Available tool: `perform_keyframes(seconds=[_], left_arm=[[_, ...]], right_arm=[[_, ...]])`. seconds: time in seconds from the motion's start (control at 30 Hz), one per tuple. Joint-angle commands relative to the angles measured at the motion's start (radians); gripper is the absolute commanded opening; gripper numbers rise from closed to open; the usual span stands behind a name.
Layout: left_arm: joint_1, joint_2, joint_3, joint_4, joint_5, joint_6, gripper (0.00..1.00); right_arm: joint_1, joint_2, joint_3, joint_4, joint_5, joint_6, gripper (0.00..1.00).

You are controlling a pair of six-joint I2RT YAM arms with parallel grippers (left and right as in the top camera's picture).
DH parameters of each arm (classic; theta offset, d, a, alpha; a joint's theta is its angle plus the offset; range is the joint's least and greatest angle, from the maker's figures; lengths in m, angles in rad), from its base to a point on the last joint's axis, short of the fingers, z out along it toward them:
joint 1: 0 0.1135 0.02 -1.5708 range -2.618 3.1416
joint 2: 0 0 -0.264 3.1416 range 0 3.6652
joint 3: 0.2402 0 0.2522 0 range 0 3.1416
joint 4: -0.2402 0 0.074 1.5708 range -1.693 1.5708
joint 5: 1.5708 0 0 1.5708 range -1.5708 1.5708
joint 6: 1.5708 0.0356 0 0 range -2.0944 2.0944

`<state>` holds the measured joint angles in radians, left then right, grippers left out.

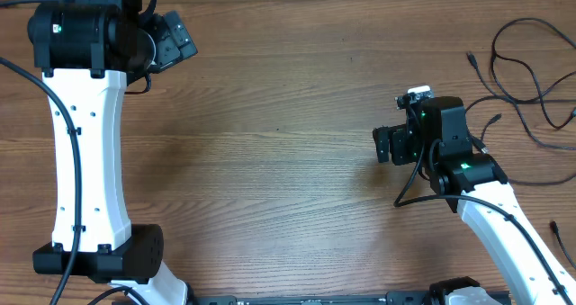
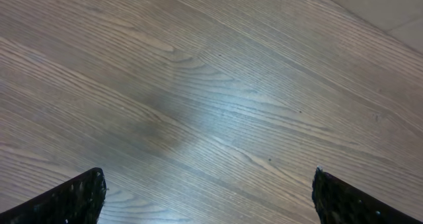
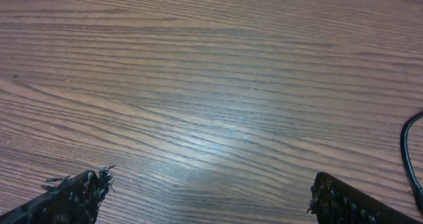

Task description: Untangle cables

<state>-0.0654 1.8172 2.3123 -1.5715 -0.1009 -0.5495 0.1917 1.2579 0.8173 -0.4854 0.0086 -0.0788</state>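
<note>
Cables [image 1: 537, 96] cut off
Beyond the right gripper [image 1: 381, 146] they run off the overhead edge; plugs too small to identify.

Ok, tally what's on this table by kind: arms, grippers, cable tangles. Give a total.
Arms: 2, left arm and right arm
Grippers: 2, left gripper and right gripper, both open and empty
Cable tangle: 1, black strands too overlapped to count singly
Total: 5

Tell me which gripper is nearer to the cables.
The right gripper: the cables lie close behind it, on its own side, while the left gripper is far off on the opposite side.
</note>
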Motion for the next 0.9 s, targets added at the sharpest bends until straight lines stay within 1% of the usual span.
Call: perform_keyframes(seconds=[0.0,0.13,0.33,0.4,0.47,0.57,0.67,0.7,0.77,0.87], left_arm=[[-0.029,-0.006,0.014,0.002,-0.047,0.023,1.0],[-0.106,-0.036,0.014,0.031,-0.142,0.022,1.0],[-0.277,-0.071,0.009,0.138,-0.358,0.022,1.0],[-0.322,-0.081,-0.01,0.181,-0.413,0.022,0.99],[-0.346,-0.104,-0.063,0.261,-0.427,0.022,1.0],[-0.352,-0.185,-0.244,0.46,-0.377,0.023,0.99],[-0.347,-0.308,-0.498,0.708,-0.32,0.022,1.0],[-0.348,-0.345,-0.565,0.768,-0.316,0.022,1.0],[-0.348,-0.425,-0.695,0.869,-0.317,0.022,0.99],[-0.347,-0.544,-0.85,0.958,-0.328,0.022,1.0]], right_arm=[[0.005,0.002,0.003,0.008,0.013,0.004,1.0],[0.005,0.002,0.003,0.008,0.013,0.004,1.0],[0.005,0.002,0.003,0.008,0.013,0.004,1.0],[0.005,0.002,0.003,0.007,0.013,0.004,1.0],[0.005,0.002,0.003,0.008,0.013,0.004,1.0],[0.005,0.002,0.003,0.008,0.013,0.004,1.0],[0.005,0.002,0.003,0.008,0.013,0.004,1.0],[0.005,0.002,0.003,0.008,0.013,0.004,1.0],[0.005,0.002,0.003,0.008,0.013,0.004,1.0],[0.005,0.002,0.003,0.008,0.013,0.004,1.0]])
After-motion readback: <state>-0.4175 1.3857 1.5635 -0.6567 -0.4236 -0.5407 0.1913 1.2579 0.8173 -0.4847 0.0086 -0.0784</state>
